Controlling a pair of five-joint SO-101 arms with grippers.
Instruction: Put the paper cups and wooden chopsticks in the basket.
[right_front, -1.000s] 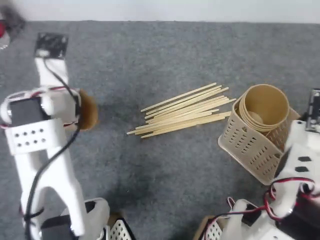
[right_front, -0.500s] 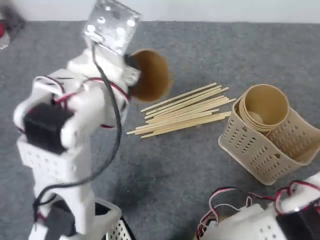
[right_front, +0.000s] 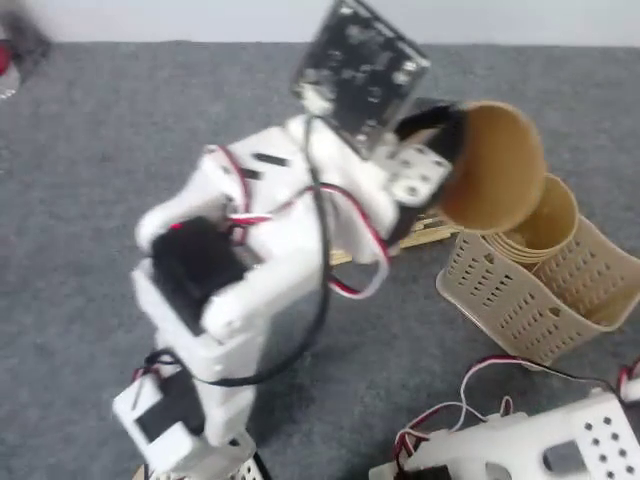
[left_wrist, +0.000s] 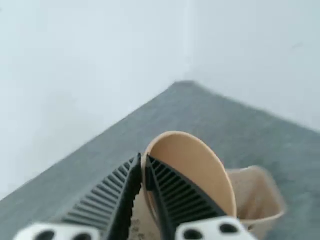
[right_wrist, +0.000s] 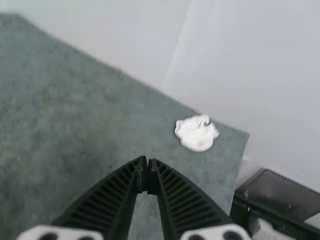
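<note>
As basket stands, carpet meets wall.

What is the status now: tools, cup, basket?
Left tool shut on paper cup, at the basket, by the stacked cups. Right tool shut, empty. Chopsticks outside basket, mostly hidden.
</note>
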